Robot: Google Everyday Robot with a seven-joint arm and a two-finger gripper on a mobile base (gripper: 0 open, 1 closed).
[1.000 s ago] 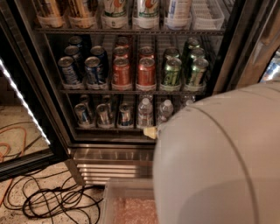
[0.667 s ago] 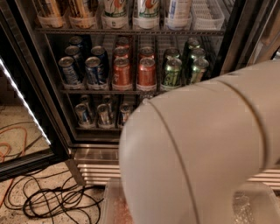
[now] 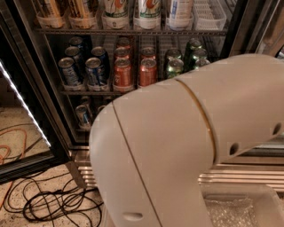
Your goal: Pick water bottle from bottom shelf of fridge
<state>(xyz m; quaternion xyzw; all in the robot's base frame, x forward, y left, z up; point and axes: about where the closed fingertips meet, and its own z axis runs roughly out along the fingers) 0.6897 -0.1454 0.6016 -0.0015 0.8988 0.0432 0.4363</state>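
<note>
The fridge (image 3: 246,26) stands open in front of me, with a dark interior and wire racks. My white arm casing (image 3: 186,146) fills the middle and right of the camera view. It hides my gripper, which is not in view. Only the left end of the bottom shelf (image 3: 86,129) shows, with a silver-blue can (image 3: 82,116) on it. The water bottle is hidden behind the arm.
The middle rack holds blue cans (image 3: 94,71), orange cans (image 3: 123,73) and green cans (image 3: 174,67). Tall bottles (image 3: 148,12) stand on the rack above. The open door with a light strip (image 3: 22,106) is at left. Black cables (image 3: 49,205) lie on the floor. The steel base grille (image 3: 83,174) runs below.
My arm has swung left and up across the view. It now covers the bottom shelf's right and middle lanes, where small bottles showed a second ago.
</note>
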